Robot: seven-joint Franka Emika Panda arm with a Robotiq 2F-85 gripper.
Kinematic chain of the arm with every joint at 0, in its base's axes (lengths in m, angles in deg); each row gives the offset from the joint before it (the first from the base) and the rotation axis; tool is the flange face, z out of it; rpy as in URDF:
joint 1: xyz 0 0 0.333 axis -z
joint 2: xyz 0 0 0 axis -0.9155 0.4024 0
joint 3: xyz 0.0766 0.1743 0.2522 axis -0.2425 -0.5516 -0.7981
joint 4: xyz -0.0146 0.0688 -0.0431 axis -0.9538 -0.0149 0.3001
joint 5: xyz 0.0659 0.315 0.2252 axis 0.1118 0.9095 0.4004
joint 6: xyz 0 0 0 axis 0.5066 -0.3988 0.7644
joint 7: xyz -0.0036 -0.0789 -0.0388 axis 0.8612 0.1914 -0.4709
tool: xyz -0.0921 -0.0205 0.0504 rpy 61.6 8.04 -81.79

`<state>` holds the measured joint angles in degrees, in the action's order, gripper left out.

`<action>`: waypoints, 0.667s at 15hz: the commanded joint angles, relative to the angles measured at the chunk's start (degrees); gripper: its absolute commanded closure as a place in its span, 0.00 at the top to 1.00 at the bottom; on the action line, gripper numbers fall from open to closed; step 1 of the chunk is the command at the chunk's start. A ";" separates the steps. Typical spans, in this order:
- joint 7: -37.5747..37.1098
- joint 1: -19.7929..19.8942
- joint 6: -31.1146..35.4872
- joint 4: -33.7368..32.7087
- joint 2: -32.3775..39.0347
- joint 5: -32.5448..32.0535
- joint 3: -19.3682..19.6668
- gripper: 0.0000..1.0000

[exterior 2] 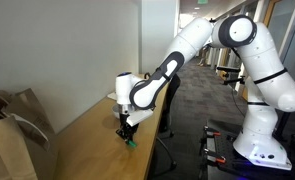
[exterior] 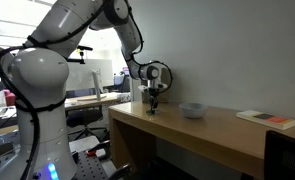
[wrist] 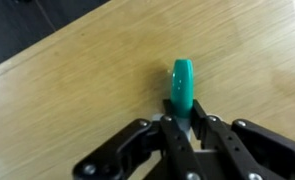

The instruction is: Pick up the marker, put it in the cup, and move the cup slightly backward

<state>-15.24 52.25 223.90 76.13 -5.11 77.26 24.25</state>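
The marker (wrist: 182, 85) is a slim teal-green stick lying on the wooden table. In the wrist view my gripper (wrist: 185, 118) has its two black fingers closed against the marker's near end, down at the table top. In both exterior views the gripper (exterior: 154, 106) (exterior 2: 126, 134) is low over the table near its end, with a green tip (exterior 2: 130, 141) showing under it. The cup (exterior: 193, 110) is a low light grey bowl standing on the table about a hand's width away from the gripper.
A flat white-and-red book (exterior: 267, 119) lies farther along the wooden table (exterior: 217, 132). A brown paper bag (exterior 2: 12, 130) stands near the wall. The table edge (exterior 2: 152, 140) is close to the gripper. Office desks and chairs fill the background.
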 commanded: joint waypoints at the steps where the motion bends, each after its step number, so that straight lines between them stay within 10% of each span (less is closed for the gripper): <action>1: 1.54 -1.20 -3.29 -1.64 -0.34 1.06 1.69 0.06; 10: 4.66 2.41 -10.66 -3.38 -7.87 -0.75 6.17 0.06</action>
<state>-13.65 53.15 216.95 72.85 -10.60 76.68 29.86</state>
